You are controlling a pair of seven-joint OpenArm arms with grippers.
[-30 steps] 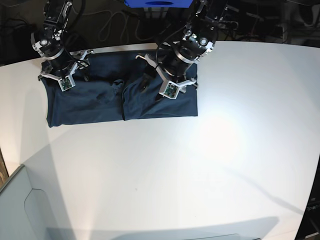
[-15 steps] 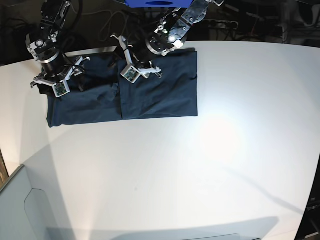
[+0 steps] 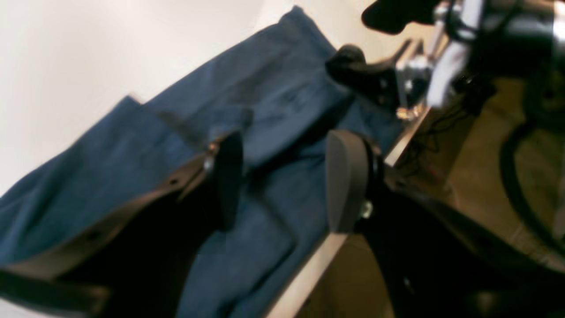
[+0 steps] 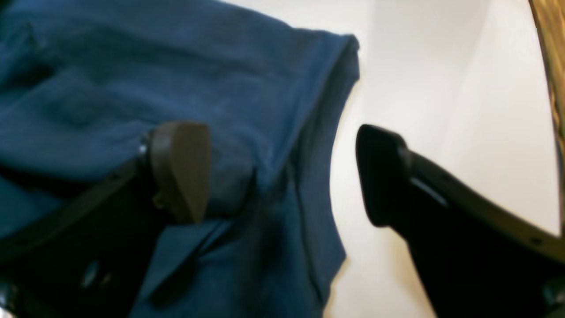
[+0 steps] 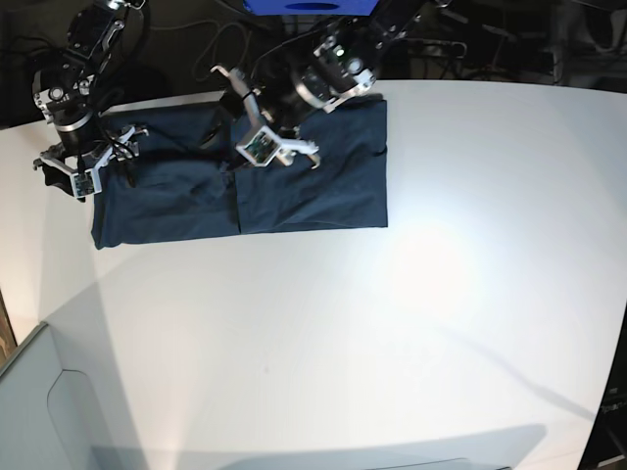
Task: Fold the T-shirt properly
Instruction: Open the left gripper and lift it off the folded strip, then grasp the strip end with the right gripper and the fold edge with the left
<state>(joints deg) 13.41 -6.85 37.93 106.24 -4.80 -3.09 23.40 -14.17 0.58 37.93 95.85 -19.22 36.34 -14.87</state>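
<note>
The dark blue T-shirt (image 5: 313, 186) lies flat as a wide folded rectangle at the back left of the white table, with a seam down its middle. My left gripper (image 5: 233, 122) hovers open over the shirt's middle near the back edge. In the left wrist view (image 3: 287, 181) both fingers stand apart above the cloth (image 3: 265, 97) and hold nothing. My right gripper (image 5: 93, 157) is open at the shirt's left edge. In the right wrist view (image 4: 282, 172) one finger is over the cloth (image 4: 176, 79), the other over bare table, with the shirt's edge between them.
The white table (image 5: 441, 294) stretches wide in front of and to the right of the shirt. Its back edge (image 3: 309, 274) runs close behind the left gripper. A blue box (image 5: 309, 6) and cables lie behind the table. A grey panel (image 5: 39, 411) sits at the front left.
My left gripper has swung from the shirt's right half to its middle near the back edge. My right gripper has moved left to the shirt's left edge. The shirt's middle looks flatter.
</note>
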